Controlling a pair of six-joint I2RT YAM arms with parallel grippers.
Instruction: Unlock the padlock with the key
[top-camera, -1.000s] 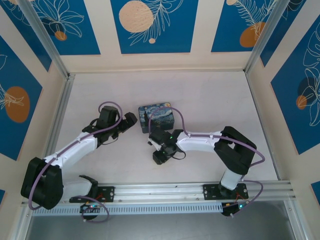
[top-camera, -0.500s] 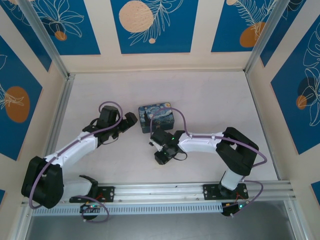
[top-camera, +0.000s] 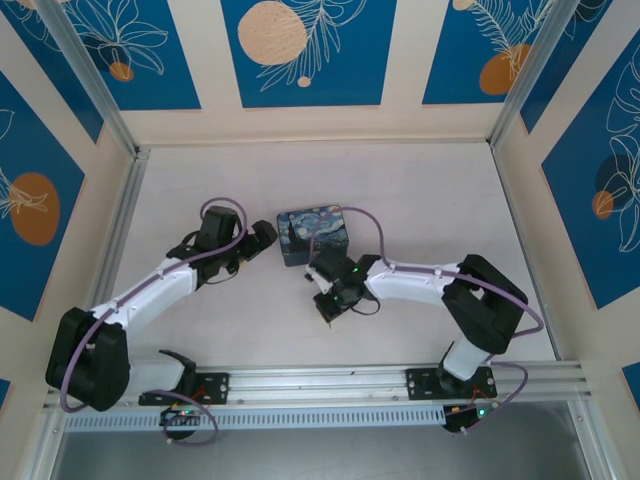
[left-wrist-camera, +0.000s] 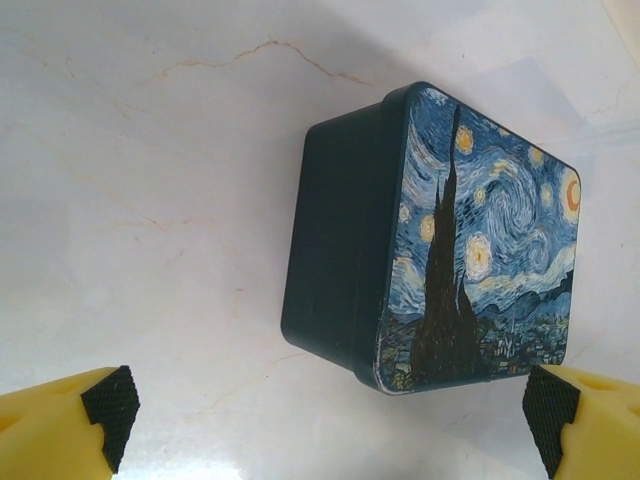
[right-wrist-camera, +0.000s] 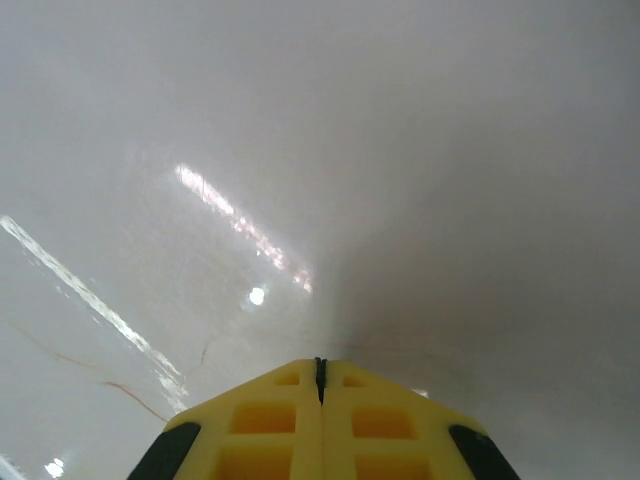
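We see the left claw (left-wrist-camera: 328, 402) with its yellow fingers (left-wrist-camera: 60, 420) spread wide apart. Just ahead of it, a painted box (left-wrist-camera: 480, 250) with a swirling blue and yellow lid sits on the white surface (left-wrist-camera: 150, 150). The right claw (right-wrist-camera: 320, 372) points down at the pale surface, its fingers pressed together along a thin seam. From above, the box lies just beyond this claw. We cannot tell where the padlock or the key is.
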